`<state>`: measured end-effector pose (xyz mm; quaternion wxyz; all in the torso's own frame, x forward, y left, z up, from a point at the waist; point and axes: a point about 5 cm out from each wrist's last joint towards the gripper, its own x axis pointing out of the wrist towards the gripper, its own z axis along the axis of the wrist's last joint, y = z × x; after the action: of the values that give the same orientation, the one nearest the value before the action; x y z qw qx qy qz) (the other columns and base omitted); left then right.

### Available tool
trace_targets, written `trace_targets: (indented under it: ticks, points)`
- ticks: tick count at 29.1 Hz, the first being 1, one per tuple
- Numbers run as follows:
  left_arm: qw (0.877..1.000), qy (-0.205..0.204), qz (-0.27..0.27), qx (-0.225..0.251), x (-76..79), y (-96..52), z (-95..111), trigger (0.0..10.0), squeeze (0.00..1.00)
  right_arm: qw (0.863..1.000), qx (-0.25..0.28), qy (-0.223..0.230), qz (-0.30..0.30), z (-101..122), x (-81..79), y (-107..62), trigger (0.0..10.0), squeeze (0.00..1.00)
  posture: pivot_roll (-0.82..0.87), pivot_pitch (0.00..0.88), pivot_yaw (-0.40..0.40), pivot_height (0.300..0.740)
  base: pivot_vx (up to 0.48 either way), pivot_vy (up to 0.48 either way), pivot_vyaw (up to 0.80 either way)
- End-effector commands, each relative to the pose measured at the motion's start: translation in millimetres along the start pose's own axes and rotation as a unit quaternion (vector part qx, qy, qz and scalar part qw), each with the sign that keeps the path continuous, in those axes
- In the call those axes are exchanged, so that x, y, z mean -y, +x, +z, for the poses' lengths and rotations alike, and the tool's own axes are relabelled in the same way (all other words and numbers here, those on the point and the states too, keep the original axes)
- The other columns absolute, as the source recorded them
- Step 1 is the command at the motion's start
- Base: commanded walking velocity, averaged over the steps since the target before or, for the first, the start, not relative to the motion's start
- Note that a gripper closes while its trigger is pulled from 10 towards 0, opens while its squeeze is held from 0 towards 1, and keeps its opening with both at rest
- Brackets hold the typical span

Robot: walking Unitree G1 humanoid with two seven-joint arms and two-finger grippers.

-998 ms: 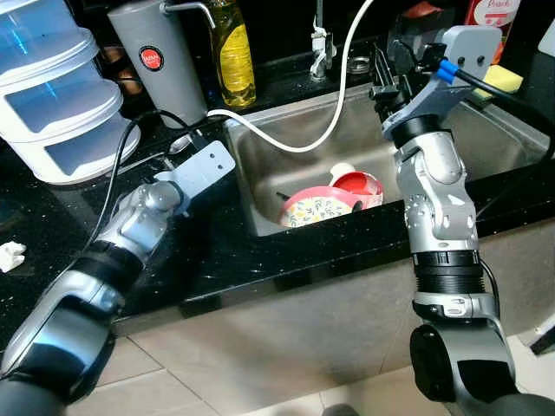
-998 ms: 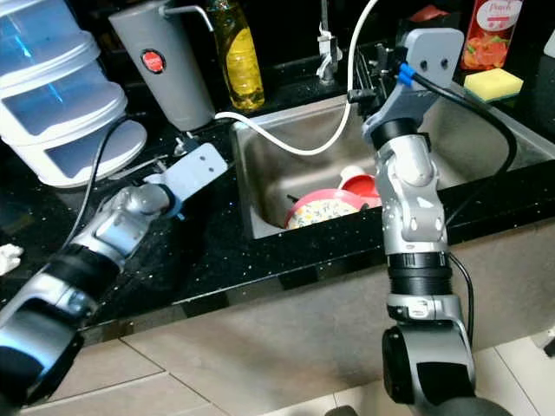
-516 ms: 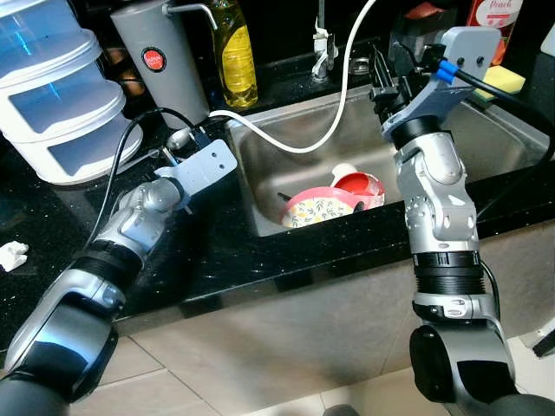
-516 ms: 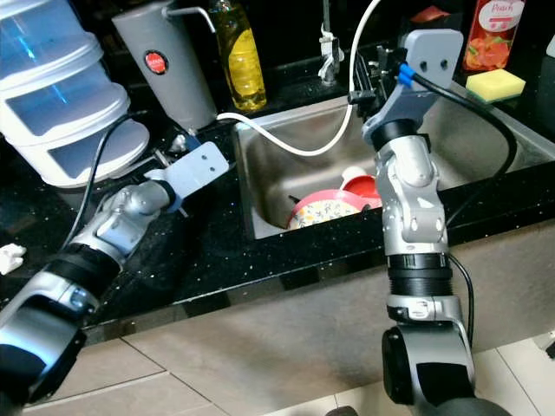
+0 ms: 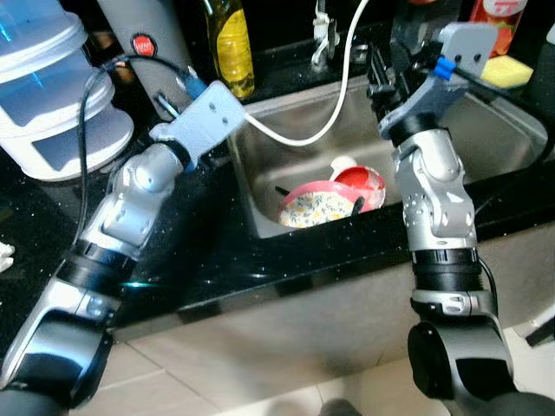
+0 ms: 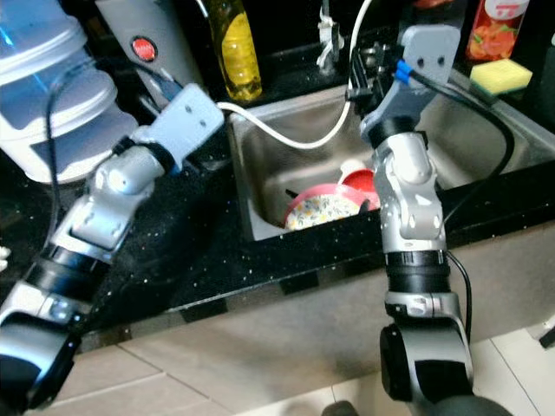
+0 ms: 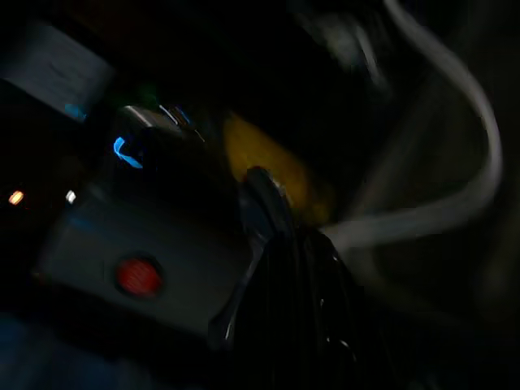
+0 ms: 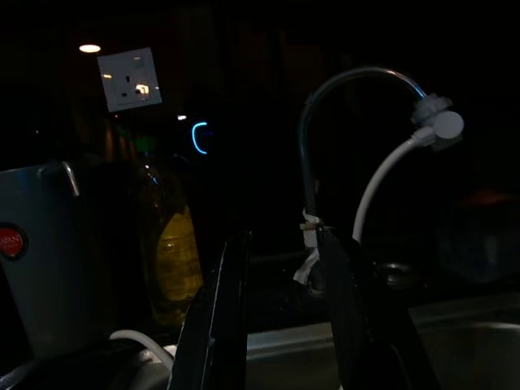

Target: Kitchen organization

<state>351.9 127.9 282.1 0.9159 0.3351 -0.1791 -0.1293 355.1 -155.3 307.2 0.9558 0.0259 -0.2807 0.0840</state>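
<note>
My left gripper [image 5: 172, 97] is raised above the black counter, in front of the grey jug [image 5: 149, 35]. It is shut on a silver spoon [image 7: 258, 213], whose bowl sticks out past the dark fingertips. My right gripper [image 8: 280, 244] hovers over the back of the steel sink [image 5: 486, 130] near the tap [image 8: 325, 106], open, with nothing between its fingers. In the sink lie a floral red bowl [image 5: 312, 205], a red cup [image 5: 362, 182] and a small white cup [image 5: 341, 166].
A white hose [image 5: 303, 139] loops from the tap across the sink. A yellow soap bottle [image 5: 227, 48] stands behind the sink's left corner. Stacked clear containers [image 5: 43, 104] sit at far left; a yellow sponge [image 5: 507, 71] and a red bottle [image 6: 496, 30] at back right.
My left arm has lifted off the counter and swung up toward the grey jug, carrying the spoon. The right arm has stayed put. The camera has shifted slightly.
</note>
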Motion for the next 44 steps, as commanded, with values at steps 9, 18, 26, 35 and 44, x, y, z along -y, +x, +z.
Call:
trace_targets:
  ticks: [9, 18, 26, 35, 44]
  points:
    - [0.927, -0.357, -0.027, 0.109, -0.2, 5.9, 36, 10.0, 0.00, 1.000, 0.020, 0.000, 0.004, 9, -5.4, 3.5, 10.0, 0.00, -0.17, 0.002, 0.118, 0.740, 0.000, 0.000, 0.00]
    - [0.873, -0.479, -0.060, -0.072, 32.8, 25.4, -19, 10.0, 0.00, 1.000, 0.017, -0.008, -0.006, 9, 2.1, -0.5, 10.0, 0.00, -0.19, 0.001, 0.126, 0.740, 0.000, 0.000, 0.00]
    - [0.848, -0.491, -0.169, -0.111, 50.0, 35.6, -20, 10.0, 0.00, 0.999, -0.006, -0.020, 0.033, 3, -3.3, 0.2, 10.0, 0.00, -0.20, 0.000, 0.129, 0.740, 0.000, 0.000, 0.00]
    - [0.861, -0.452, -0.194, -0.129, 58.3, 48.2, -23, 10.0, 1.00, 0.999, -0.005, -0.035, 0.026, 4, 1.6, -2.8, 10.0, 0.00, -0.23, 0.000, 0.147, 0.740, 0.000, 0.000, 0.00]
    - [0.888, -0.420, -0.166, -0.081, 35.2, 51.0, -13, 10.0, 1.00, 0.999, -0.007, -0.033, 0.031, 3, -1.1, -3.5, 10.0, 0.00, -0.21, 0.000, 0.142, 0.740, 0.000, 0.000, 0.00]
